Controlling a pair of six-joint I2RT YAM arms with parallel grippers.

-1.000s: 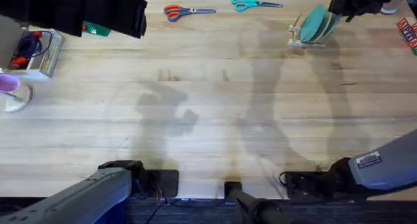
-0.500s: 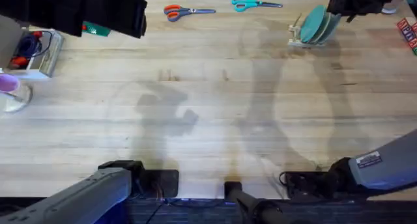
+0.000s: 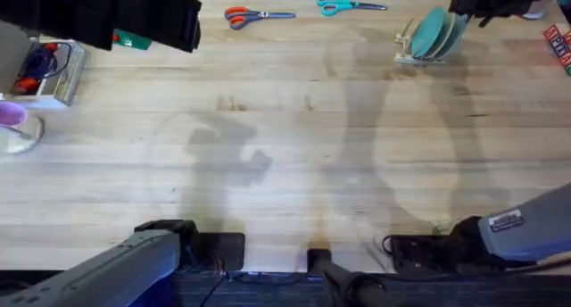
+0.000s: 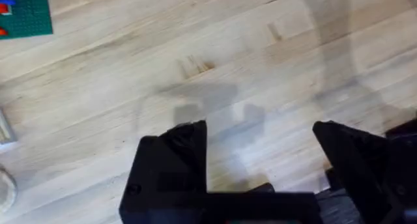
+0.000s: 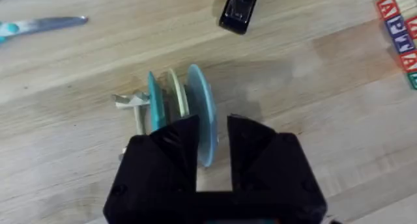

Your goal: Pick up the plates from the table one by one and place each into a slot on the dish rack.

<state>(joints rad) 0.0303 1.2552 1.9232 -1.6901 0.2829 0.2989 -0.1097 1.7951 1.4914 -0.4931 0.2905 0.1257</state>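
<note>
Smooth round plates point(image 5: 195, 113) upright between thin wooden rack point(image 5: 133, 107) pegs; both jaws open, empty

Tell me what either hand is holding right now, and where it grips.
Nothing. The left hand is open over bare table. The right hand is open above the light blue round plastic plate, which stands in the pale wooden dish rack.

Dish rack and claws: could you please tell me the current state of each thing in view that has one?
Dish rack: upright, loaded.
Light blue plate: standing on edge in the rack.
Pale yellow-cream plate: standing on edge beside it.
Teal plate: standing on edge, next along.
Right claw: open, holding nothing.
Left claw: open, empty, over bare table.
</note>
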